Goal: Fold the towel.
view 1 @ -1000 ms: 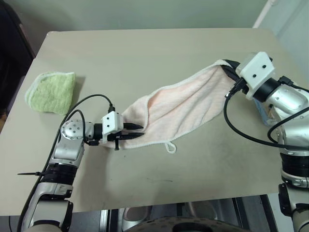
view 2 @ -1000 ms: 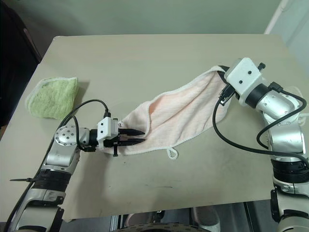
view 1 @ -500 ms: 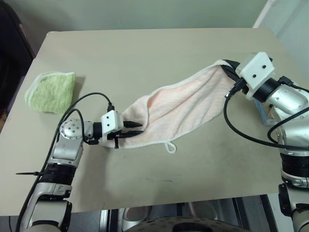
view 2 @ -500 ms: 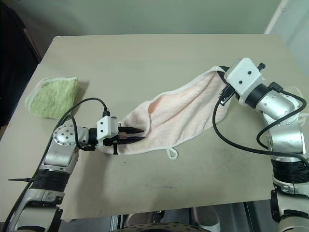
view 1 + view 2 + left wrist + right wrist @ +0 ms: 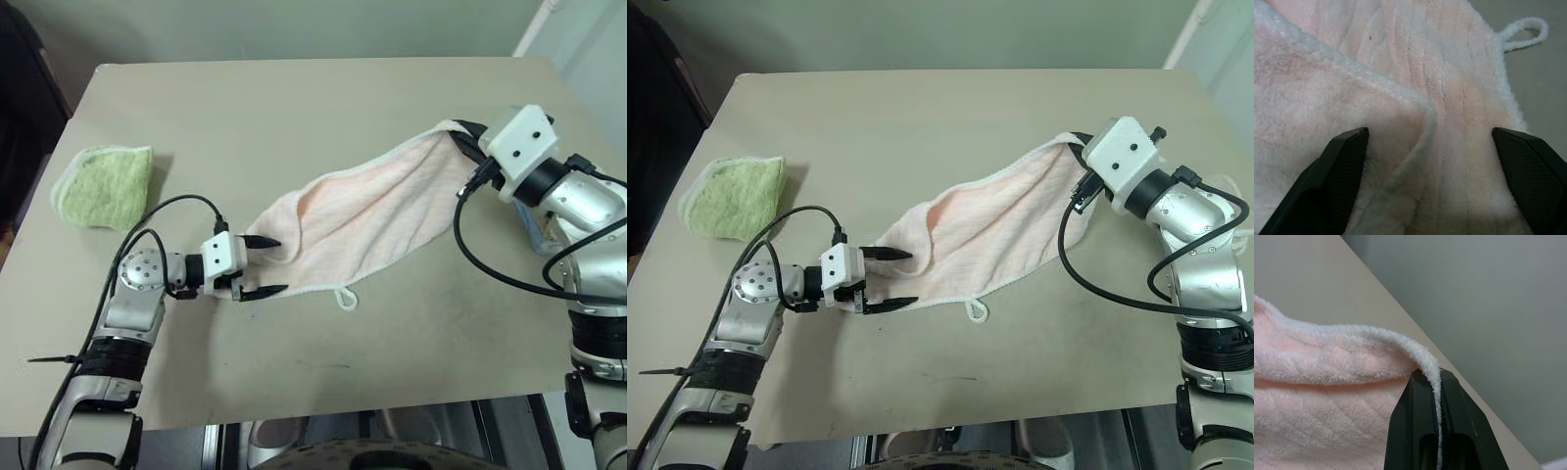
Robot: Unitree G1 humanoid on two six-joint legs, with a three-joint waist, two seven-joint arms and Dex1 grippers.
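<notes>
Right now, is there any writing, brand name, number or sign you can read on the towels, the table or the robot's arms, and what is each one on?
None: no readable word, number or sign.
Pink towel: plain cloth with a bare loop tab, no printed label.
Green towel: plain.
Table: bare surface, unmarked.
White housings behind the left end effector and right end effector: small dark dots, no lettering.

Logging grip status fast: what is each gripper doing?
Left gripper: open, fingers either side of the towel end.
Right gripper: shut on the towel hem.
</notes>
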